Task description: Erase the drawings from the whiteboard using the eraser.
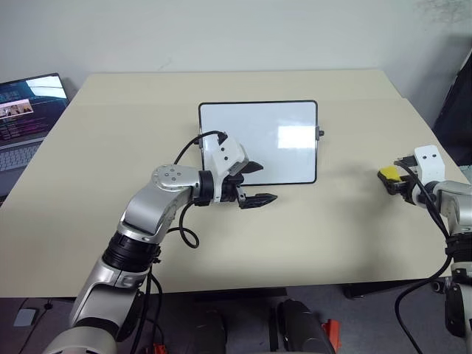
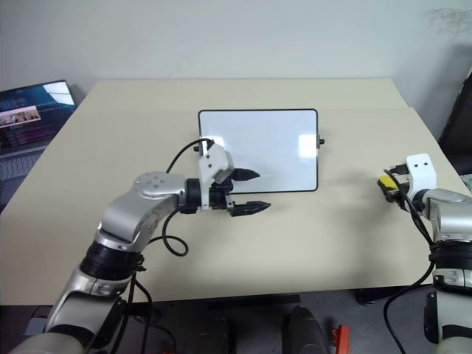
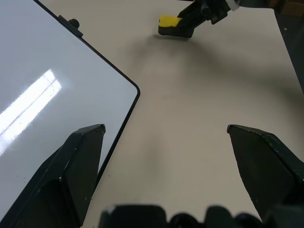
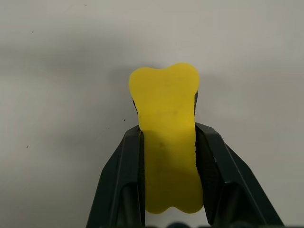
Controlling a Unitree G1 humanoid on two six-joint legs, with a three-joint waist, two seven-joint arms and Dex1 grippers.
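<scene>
Eraser (image 4: 167, 142): a small yellow block, smooth and matte, waisted like a bone with rounded lobes at each end; a darker layer shows beneath it in my left wrist view.
Right pincer (image 4: 168, 178): clamped tight on the eraser's narrow waist, one black finger pressed against each side, with the far lobes poking out past my fingertips. It hangs low over the bare surface, its shadow soft beneath.
Left pincer (image 1: 253, 183): spread wide and holding nothing; its two black fingers (image 3: 76, 166) are wedge-shaped, matte and tapering to blunt points.
Whiteboard (image 1: 284, 122): glossy white rectangle with a thin black frame, rounded corners and a small black knob on its side, propped up. One finger of my left pincer hangs over its near edge; the other hangs past the edge, over the surface. Whether either touches, I cannot tell.
Board face: clean and shiny where I can see it, with a bright streak of reflected light; no red marks are visible on the open part.
Eraser's place: well off to the right of the whiteboard and of my left pincer, apart from the board.
Surface (image 1: 88, 199): pale beige, smooth and matte, with rounded edges.
Laptop (image 1: 26, 110): open with a lit screen, far to the left beyond my left pincer, beside the surface's edge.
</scene>
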